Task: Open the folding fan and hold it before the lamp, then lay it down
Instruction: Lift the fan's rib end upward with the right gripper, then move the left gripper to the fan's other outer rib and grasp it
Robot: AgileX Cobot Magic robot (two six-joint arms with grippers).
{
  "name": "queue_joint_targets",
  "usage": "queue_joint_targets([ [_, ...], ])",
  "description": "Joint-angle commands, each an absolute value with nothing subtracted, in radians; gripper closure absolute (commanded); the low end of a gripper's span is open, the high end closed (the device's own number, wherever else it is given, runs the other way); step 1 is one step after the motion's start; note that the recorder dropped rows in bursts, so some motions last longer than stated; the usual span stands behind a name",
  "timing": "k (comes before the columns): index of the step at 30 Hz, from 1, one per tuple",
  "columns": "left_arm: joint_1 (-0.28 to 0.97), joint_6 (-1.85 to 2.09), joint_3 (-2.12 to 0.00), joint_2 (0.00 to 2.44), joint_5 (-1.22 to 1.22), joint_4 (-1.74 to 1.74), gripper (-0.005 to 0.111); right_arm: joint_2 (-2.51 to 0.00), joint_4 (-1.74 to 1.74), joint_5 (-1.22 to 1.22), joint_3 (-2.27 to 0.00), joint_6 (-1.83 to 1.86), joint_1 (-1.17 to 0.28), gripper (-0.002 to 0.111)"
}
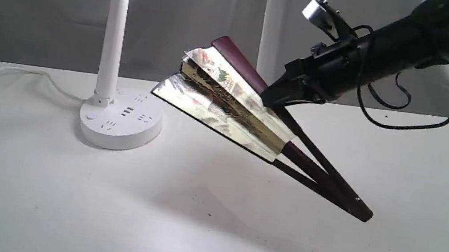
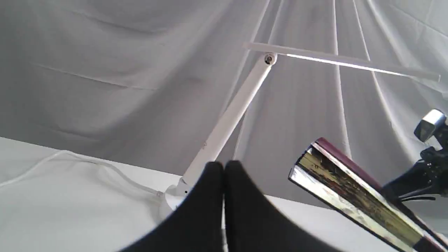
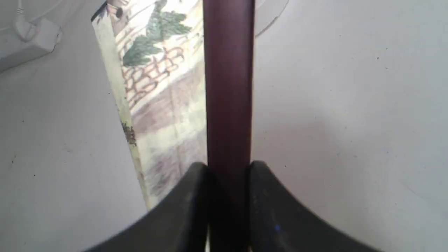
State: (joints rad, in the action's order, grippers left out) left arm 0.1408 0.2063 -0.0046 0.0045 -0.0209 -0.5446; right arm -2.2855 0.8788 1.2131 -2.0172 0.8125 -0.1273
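White surface (image 1: 102,215) stretches open in the foreground. Above it the right tool (image 1: 272,100) clamps the maroon outer rib of the partly spread folding fan (image 1: 228,99), tilted with its leaf end raised near the lamp (image 1: 114,36) base. The left tool (image 2: 224,168) is closed on nothing. A grey curtain (image 1: 37,1) hangs behind.

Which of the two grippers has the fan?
The right gripper, clamped on the folding fan by its upper maroon outer rib. The left gripper is shut on nothing.
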Motion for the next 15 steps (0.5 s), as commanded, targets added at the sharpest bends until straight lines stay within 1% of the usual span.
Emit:
queue_joint_targets([
  [1, 0.139, 0.139, 0.000, 0.000, -0.055, -0.569, 0.107, -2.272, 0.902, 1.221, -2.014, 0.825, -0.125, 0.108],
  [3, 0.139, 0.135, 0.000, 0.000, -0.044, -0.563, 0.107, -2.272, 0.902, 1.221, -2.014, 0.825, -0.125, 0.108],
  [7, 0.139, 0.145, -0.111, 0.034, 0.051, -0.553, 0.107, -2.272, 0.905, 1.221, -2.014, 0.826, -0.125, 0.108],
  [10, 0.139, 0.197, -0.172, 0.138, 0.055, -0.520, 0.107, -2.272, 0.905, 1.221, -2.014, 0.826, -0.125, 0.108],
  [15, 0.139, 0.247, -0.235, 0.422, 0.000, -0.386, 0.107, -2.272, 0.905, 1.221, -2.014, 0.826, -0.125, 0.108],
])
